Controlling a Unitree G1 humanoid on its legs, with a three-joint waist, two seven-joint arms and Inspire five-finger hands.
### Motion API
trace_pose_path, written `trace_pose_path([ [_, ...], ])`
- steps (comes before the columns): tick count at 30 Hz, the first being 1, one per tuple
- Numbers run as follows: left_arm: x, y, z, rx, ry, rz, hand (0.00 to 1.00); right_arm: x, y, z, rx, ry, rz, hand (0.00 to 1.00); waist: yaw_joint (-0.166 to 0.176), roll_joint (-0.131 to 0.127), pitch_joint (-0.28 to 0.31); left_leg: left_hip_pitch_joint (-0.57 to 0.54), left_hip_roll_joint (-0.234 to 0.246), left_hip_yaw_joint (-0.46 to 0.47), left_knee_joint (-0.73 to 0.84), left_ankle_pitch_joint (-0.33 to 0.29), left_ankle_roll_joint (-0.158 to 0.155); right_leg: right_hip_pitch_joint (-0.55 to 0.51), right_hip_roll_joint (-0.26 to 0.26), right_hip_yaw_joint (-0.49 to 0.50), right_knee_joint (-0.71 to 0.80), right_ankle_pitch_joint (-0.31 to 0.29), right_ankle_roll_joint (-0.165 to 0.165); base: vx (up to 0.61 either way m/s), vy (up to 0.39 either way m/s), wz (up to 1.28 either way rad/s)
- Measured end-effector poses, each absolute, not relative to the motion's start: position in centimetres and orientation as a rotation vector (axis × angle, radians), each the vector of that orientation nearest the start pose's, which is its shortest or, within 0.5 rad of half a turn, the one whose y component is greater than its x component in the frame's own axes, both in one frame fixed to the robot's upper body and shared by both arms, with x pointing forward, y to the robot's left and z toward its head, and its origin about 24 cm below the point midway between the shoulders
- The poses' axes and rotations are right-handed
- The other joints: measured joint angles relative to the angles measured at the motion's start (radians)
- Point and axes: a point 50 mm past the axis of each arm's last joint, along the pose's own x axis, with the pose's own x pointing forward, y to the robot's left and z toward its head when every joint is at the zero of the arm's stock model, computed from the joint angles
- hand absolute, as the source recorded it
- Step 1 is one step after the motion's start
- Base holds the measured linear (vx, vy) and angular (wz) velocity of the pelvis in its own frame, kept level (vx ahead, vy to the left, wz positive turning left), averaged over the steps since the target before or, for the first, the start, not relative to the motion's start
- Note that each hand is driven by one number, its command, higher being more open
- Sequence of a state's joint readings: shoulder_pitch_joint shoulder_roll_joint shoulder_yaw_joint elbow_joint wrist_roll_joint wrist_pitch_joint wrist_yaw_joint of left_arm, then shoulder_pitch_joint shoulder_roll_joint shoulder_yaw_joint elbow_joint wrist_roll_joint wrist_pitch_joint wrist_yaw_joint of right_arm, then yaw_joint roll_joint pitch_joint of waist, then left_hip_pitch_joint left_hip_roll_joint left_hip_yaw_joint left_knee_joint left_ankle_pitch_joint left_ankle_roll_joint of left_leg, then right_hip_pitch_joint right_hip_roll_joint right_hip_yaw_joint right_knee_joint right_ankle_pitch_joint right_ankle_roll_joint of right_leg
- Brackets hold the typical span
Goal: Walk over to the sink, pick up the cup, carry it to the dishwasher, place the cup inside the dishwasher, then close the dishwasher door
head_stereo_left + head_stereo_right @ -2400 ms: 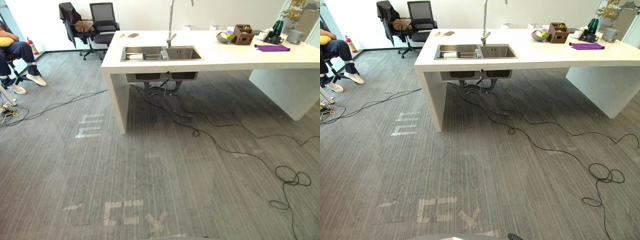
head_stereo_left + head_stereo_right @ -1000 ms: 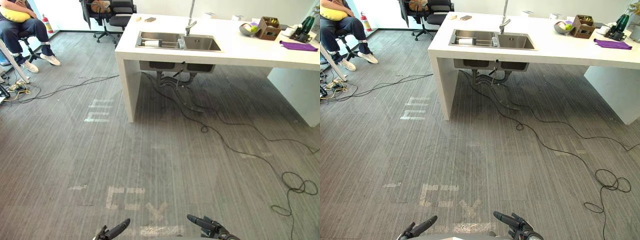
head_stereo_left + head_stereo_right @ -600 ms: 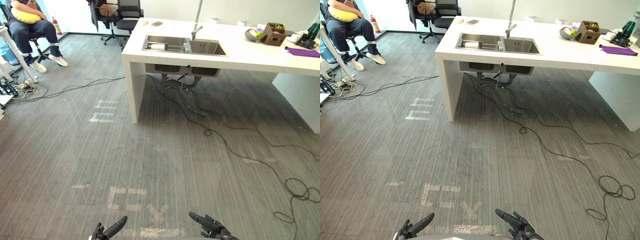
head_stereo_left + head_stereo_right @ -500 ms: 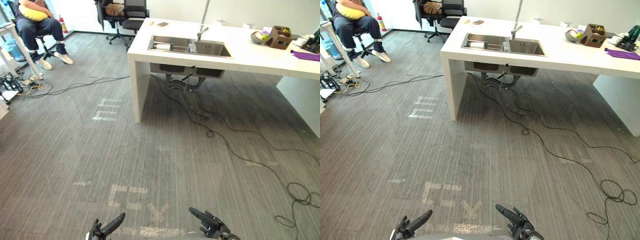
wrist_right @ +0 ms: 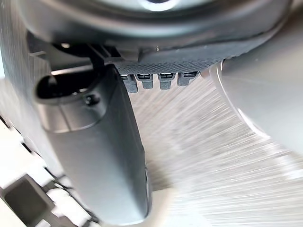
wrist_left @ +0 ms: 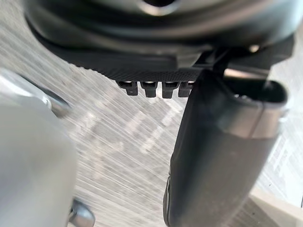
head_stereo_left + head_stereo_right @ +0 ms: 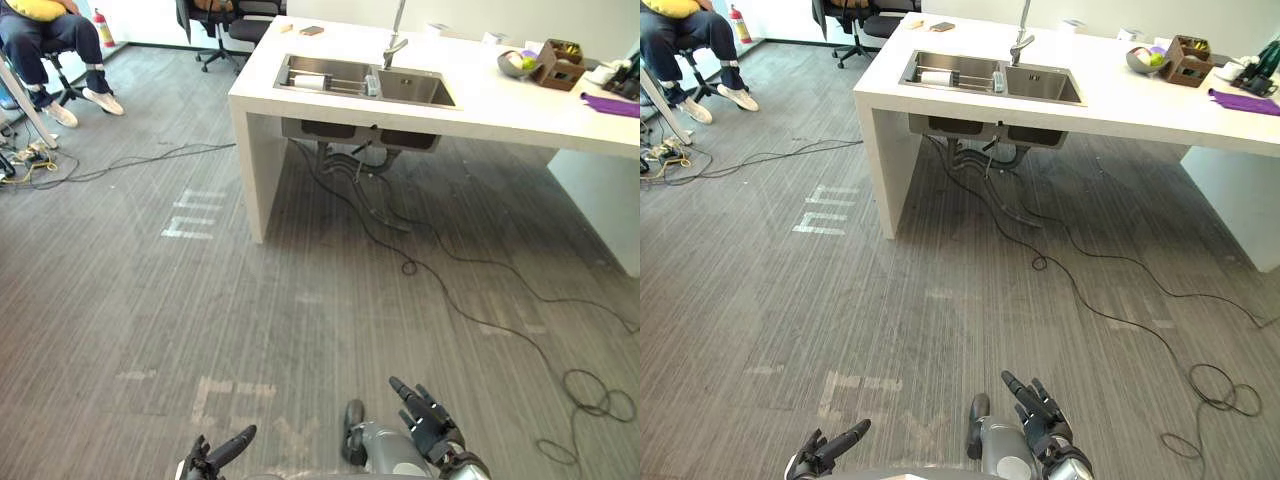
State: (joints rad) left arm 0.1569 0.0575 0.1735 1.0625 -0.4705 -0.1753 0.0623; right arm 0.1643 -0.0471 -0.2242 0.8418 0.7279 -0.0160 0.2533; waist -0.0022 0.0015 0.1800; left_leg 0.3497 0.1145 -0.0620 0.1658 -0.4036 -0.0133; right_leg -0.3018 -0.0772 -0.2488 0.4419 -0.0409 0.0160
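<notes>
Basically nothing's been ticked off yet. At the near edge, the left hand (image 7: pixel 215 455) and right hand (image 7: pixel 428 420) are held low, fingers straight and apart, nothing gripped. A stretch of grey carpet (image 7: pixel 300 310) strewn with cables (image 7: pixel 405 267) is left to be crossed. Beyond it, the sink (image 7: pixel 415 90) is set in a white counter (image 7: pixel 500 110), and what's probably the cup (image 7: pixel 308 82) is seen lying in the left basin. Pickup, dishwasher loading and door closing are all left.

White counter (image 7: pixel 480 102), sink (image 7: pixel 365 84), bowl (image 7: pixel 517 64), brown box (image 7: pixel 558 63), purple cloth (image 7: pixel 612 103)
</notes>
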Motion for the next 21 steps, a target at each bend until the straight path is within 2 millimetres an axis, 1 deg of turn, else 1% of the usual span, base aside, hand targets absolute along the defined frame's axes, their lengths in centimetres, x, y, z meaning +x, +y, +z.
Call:
trace_pose_path([
  [1,7.3,20.2,-16.2,-0.407,0.966,0.604,1.00,10.8,-20.3,-14.1,0.802,0.716,-0.412,1.00,0.001,0.010,-0.002,0.003,0.025,-0.008,0.033,0.005,-0.013,-0.014,0.014,-0.021,0.058,-0.046,-0.070,0.55,-0.351,0.40],
  [2,7.7,19.8,-16.2,-0.423,0.960,0.608,1.00,10.8,-20.3,-14.1,0.806,0.724,-0.413,1.00,0.003,0.011,-0.001,-0.011,0.030,-0.013,0.082,0.011,-0.023,-0.014,0.020,-0.026,0.076,-0.073,-0.083,0.56,-0.351,0.13],
  [3,7.9,19.8,-16.2,-0.430,0.962,0.622,1.00,10.8,-20.2,-14.2,0.817,0.739,-0.413,1.00,0.001,0.019,-0.009,-0.042,0.035,-0.019,0.196,0.032,-0.035,0.007,0.046,-0.037,0.080,-0.113,-0.098,0.55,-0.335,0.02],
  [4,7.7,19.8,-16.2,-0.432,0.974,0.649,1.00,10.6,-19.9,-14.4,0.826,0.754,-0.411,1.00,-0.004,0.023,-0.025,-0.085,0.041,-0.017,0.316,0.076,-0.034,0.036,0.066,-0.046,0.078,-0.147,-0.108,0.54,-0.312,0.02],
  [5,7.6,19.8,-16.3,-0.430,0.977,0.665,1.00,10.7,-19.9,-14.3,0.828,0.755,-0.405,1.00,-0.010,0.023,-0.027,-0.110,0.048,-0.020,0.386,0.112,-0.047,0.056,0.075,-0.051,0.073,-0.158,-0.105,0.52,-0.269,0.03],
  [6,7.4,19.7,-16.3,-0.439,0.983,0.703,1.00,10.7,-19.8,-14.4,0.824,0.772,-0.393,1.00,-0.012,0.028,-0.032,-0.176,0.055,-0.036,0.545,0.224,-0.096,0.101,0.098,-0.050,0.042,-0.176,-0.110,0.50,-0.215,-0.03],
  [7,7.1,19.8,-16.4,-0.450,0.983,0.747,1.00,10.6,-20.0,-14.4,0.809,0.781,-0.381,1.00,-0.011,0.038,-0.038,-0.282,0.082,-0.034,0.759,0.313,-0.135,0.160,0.136,-0.045,-0.023,-0.178,-0.114,0.50,-0.181,-0.11],
  [8,6.9,19.8,-16.4,-0.458,0.978,0.768,1.00,10.6,-20.0,-14.4,0.805,0.784,-0.376,1.00,-0.010,0.042,-0.040,-0.336,0.092,-0.020,0.873,0.306,-0.122,0.195,0.153,-0.038,-0.056,-0.180,-0.128,0.51,-0.121,-0.20],
  [9,6.7,20.3,-16.2,-0.470,0.954,0.824,1.00,10.7,-19.7,-14.5,0.808,0.792,-0.367,1.00,-0.007,0.042,-0.033,-0.418,0.094,0.002,1.038,0.275,-0.108,0.280,0.177,-0.021,-0.123,-0.171,-0.144,0.41,-0.079,-0.21],
  [10,6.7,20.6,-16.1,-0.464,0.945,0.846,1.00,10.3,-19.6,-14.7,0.815,0.806,-0.369,1.00,-0.004,0.034,-0.030,-0.453,0.085,0.011,1.073,0.257,-0.103,0.322,0.182,-0.012,-0.154,-0.166,-0.145,0.57,-0.120,-0.52],
  [11,7.0,21.5,-15.8,-0.381,0.911,0.860,1.00,9.6,-19.5,-15.3,0.835,0.819,-0.369,1.00,0.016,0.017,-0.022,-0.550,0.048,0.055,1.046,0.205,-0.092,0.414,0.184,0.031,-0.225,-0.161,-0.147,0.52,-0.106,-0.53],
  [13,7.4,21.8,-15.4,-0.275,0.882,0.825,1.00,9.2,-19.5,-15.4,0.840,0.786,-0.345,1.00,0.021,0.012,-0.020,-0.618,0.041,0.103,0.966,0.173,-0.063,0.462,0.181,0.058,-0.263,-0.161,-0.147,0.54,-0.039,-0.67],
  [14,8.4,22.3,-14.4,-0.104,0.810,0.743,1.00,9.2,-19.4,-15.1,0.827,0.733,-0.290,1.00,0.029,0.006,0.011,-0.683,0.040,0.218,0.774,0.146,-0.027,0.536,0.154,0.106,-0.310,-0.165,-0.141,0.50,0.050,-0.75],
  [15,8.9,22.5,-14.0,-0.041,0.782,0.709,1.00,9.2,-19.4,-15.0,0.821,0.722,-0.276,1.00,0.031,-0.005,0.024,-0.693,0.034,0.260,0.693,0.147,-0.028,0.556,0.137,0.121,-0.320,-0.173,-0.132,0.51,0.078,-0.75],
  [16,9.4,22.7,-13.5,0.022,0.752,0.674,1.00,9.3,-19.4,-15.0,0.816,0.716,-0.265,1.00,0.033,-0.012,0.031,-0.701,0.022,0.296,0.598,0.155,-0.036,0.573,0.118,0.134,-0.326,-0.182,-0.124,0.39,0.099,-0.51],
  [17,10.5,22.4,-12.7,0.152,0.689,0.600,1.00,9.4,-19.3,-14.8,0.789,0.722,-0.233,1.00,0.033,-0.011,0.038,-0.701,-0.002,0.342,0.348,0.219,-0.064,0.604,0.096,0.158,-0.340,-0.201,-0.109,0.51,0.158,-0.59],
  [18,12.0,21.7,-11.5,0.261,0.598,0.549,1.00,9.5,-19.7,-14.7,0.751,0.738,-0.202,1.00,0.039,0.015,0.034,-0.702,0.003,0.365,0.133,0.295,-0.091,0.636,0.101,0.185,-0.372,-0.219,-0.087,0.51,0.185,-0.56],
  [19,12.8,21.2,-10.8,0.297,0.547,0.536,1.00,9.5,-19.9,-14.7,0.734,0.747,-0.196,1.00,0.042,0.034,0.029,-0.718,0.016,0.371,0.088,0.306,-0.095,0.652,0.113,0.196,-0.383,-0.232,-0.083,0.54,0.265,-0.42],
  [20,14.1,20.6,-9.7,0.335,0.465,0.523,1.00,9.3,-19.9,-14.8,0.718,0.764,-0.193,1.00,0.042,0.053,0.018,-0.741,0.029,0.372,0.082,0.336,-0.070,0.675,0.119,0.203,-0.386,-0.264,-0.075,0.57,0.314,-0.27],
  [21,16.5,20.2,-7.3,0.407,0.308,0.513,1.00,9.7,-19.1,-14.9,0.712,0.785,-0.189,1.00,0.045,0.030,0.009,-0.744,0.007,0.392,0.138,0.443,-0.011,0.690,0.072,0.218,-0.343,-0.334,-0.081,0.59,0.317,-0.21],
])
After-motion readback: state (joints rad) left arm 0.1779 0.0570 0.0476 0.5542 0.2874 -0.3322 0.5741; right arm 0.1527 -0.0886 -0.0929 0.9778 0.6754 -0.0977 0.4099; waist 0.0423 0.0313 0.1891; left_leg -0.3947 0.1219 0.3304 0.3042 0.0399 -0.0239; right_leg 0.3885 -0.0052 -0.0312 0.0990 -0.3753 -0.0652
